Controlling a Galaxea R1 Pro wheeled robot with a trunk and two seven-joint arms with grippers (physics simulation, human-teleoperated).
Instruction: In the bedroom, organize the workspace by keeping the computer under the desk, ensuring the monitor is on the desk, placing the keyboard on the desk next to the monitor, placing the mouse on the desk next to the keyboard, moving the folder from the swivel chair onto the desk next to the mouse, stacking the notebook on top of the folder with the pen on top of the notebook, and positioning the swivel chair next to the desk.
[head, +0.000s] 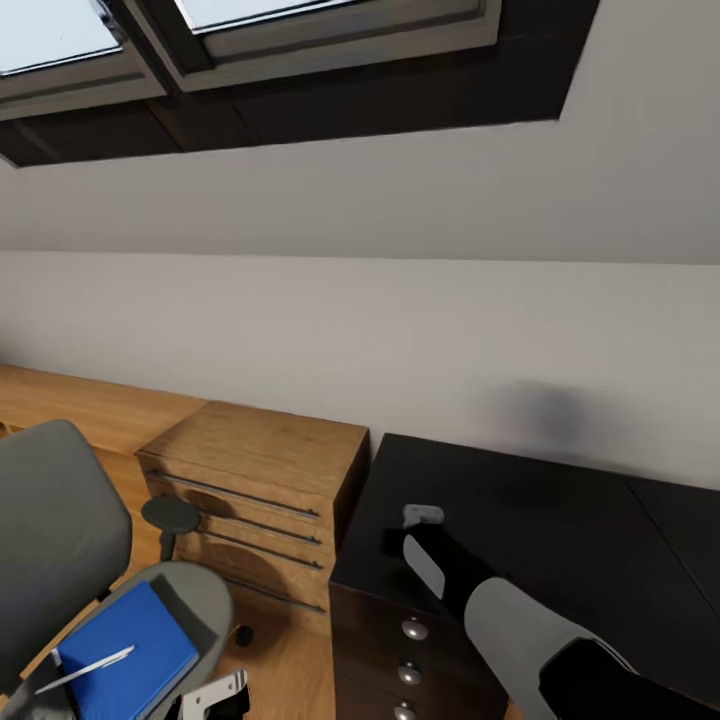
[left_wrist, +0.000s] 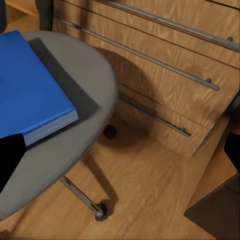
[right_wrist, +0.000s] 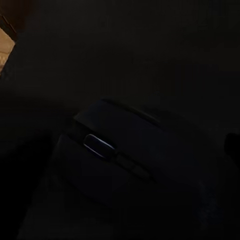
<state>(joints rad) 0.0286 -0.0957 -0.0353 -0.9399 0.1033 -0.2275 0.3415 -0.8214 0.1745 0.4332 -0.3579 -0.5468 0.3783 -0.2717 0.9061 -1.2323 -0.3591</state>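
Note:
The grey swivel chair (head: 55, 540) stands at the lower left, beside the black desk (head: 560, 540). On its seat lies the blue folder (head: 130, 650) (left_wrist: 25, 85), with a thin white pen (head: 95, 668) across it. My left gripper (head: 215, 697) (left_wrist: 120, 155) hovers open just off the seat's edge, beside the folder and apart from it. Over the desk's left end, my right gripper (head: 420, 520) stands open over the black mouse (right_wrist: 125, 155), which lies on the desktop. The computer, monitor, keyboard and notebook are out of view.
A light wooden cabinet (head: 255, 490) (left_wrist: 165, 75) with bar handles stands between chair and desk, against the white wall. Silver-knobbed drawers (head: 413, 630) face me at the desk's front. The chair's casters (left_wrist: 100, 212) rest on wooden floor. Skylights sit above.

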